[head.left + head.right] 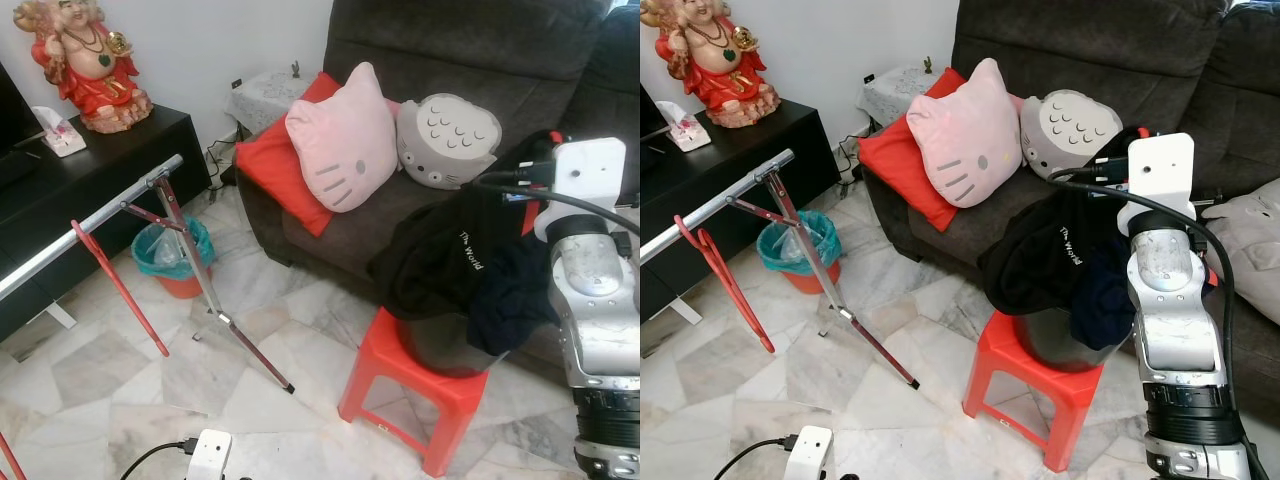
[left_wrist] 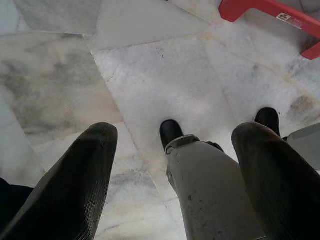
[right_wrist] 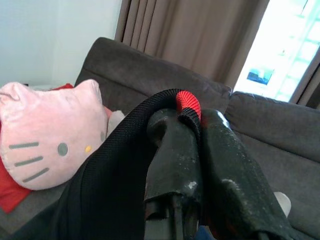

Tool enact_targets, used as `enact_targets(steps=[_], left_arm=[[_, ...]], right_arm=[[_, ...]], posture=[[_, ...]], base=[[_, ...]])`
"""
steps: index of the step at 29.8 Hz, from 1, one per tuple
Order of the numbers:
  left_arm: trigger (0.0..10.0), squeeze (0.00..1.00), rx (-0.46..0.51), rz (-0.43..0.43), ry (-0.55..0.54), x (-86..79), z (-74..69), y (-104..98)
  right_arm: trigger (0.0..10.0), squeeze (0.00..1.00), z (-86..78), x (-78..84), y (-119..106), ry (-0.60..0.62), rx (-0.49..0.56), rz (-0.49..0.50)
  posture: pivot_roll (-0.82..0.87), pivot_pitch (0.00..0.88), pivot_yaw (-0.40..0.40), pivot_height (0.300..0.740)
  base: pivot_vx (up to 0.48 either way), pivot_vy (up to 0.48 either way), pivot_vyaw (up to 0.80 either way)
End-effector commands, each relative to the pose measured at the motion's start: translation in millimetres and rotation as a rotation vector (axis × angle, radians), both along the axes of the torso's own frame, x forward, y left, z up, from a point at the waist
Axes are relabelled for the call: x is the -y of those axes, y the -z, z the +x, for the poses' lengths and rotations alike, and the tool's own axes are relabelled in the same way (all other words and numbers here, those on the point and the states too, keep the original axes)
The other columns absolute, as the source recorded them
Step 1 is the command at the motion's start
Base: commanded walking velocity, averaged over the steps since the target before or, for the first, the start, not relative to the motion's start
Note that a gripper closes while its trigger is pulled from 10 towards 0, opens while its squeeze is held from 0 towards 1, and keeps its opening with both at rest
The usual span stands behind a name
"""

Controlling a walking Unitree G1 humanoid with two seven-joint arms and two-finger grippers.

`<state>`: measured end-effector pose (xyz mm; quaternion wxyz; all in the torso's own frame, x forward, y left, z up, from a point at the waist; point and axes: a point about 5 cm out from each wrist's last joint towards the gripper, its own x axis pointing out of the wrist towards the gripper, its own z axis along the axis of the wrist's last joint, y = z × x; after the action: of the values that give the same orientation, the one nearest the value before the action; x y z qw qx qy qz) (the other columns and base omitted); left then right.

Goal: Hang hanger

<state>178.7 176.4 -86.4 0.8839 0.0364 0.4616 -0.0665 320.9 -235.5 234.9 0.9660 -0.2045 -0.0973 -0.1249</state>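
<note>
My right gripper (image 3: pixel 192 117) is shut on the black mesh garment (image 3: pixel 115 170) with red trim, which is draped over it and pinched between the fingers. In the eye views that arm (image 1: pixel 590 250) is raised at the right, and the black garment (image 1: pixel 450 255) hangs over a dark bucket (image 1: pixel 440 345) on a red stool (image 1: pixel 420 385). At the left stands the drying rack's silver rail (image 1: pixel 90 225), with a red hanger (image 1: pixel 118 285) hooked on it. My left gripper (image 2: pixel 175 131) hangs low over the marble floor, open and holding nothing.
The rack's leg (image 1: pixel 220 310) slants across the floor toward the stool. A teal-lined bin (image 1: pixel 170 255) sits behind it. A dark sofa (image 1: pixel 470 50) holds a pink cat cushion (image 1: pixel 345 140), a grey cushion (image 1: pixel 448 140) and a red pillow. A black cabinet (image 1: pixel 90 160) carries a statue.
</note>
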Motion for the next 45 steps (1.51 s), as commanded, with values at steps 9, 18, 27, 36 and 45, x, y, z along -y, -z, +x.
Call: enact_targets(steps=[9,18,27,36,45], left_arm=[[10.0,0.00,-0.004,0.004,-0.009,-2.9,-1.4,0.4],[10.0,0.00,0.057,0.001,-0.059,-4.0,1.8,-2.3],[10.0,0.00,0.040,0.008,-0.032,-3.8,1.0,-1.6],[10.0,0.00,0.017,0.008,-0.013,-3.9,-0.6,-0.5],[10.0,0.00,0.014,0.005,-0.013,-3.4,-1.0,-0.2]], right_arm=[[0.0,0.00,-6.7,2.1,23.1,-0.088,-0.113,0.024],[0.0,0.00,-5.3,-34.4,40.5,-0.300,-0.187,0.078],[0.0,0.00,-7.2,-47.3,68.4,-0.326,-0.240,0.129],[0.0,0.00,-13.6,-69.3,64.2,-0.382,-0.186,0.160],[0.0,0.00,-49.0,-122.3,62.5,-0.735,-0.186,0.143]], posture=[[-0.10,0.001,0.065,0.740],[-0.09,0.002,0.063,0.740],[-0.08,0.000,0.063,0.740],[-0.08,0.004,0.061,0.740],[-0.08,0.003,0.057,0.740]], base=[[0.000,0.000,0.00],[0.000,0.000,0.00],[0.000,0.000,0.00],[0.000,0.000,0.00],[0.000,0.000,0.00]])
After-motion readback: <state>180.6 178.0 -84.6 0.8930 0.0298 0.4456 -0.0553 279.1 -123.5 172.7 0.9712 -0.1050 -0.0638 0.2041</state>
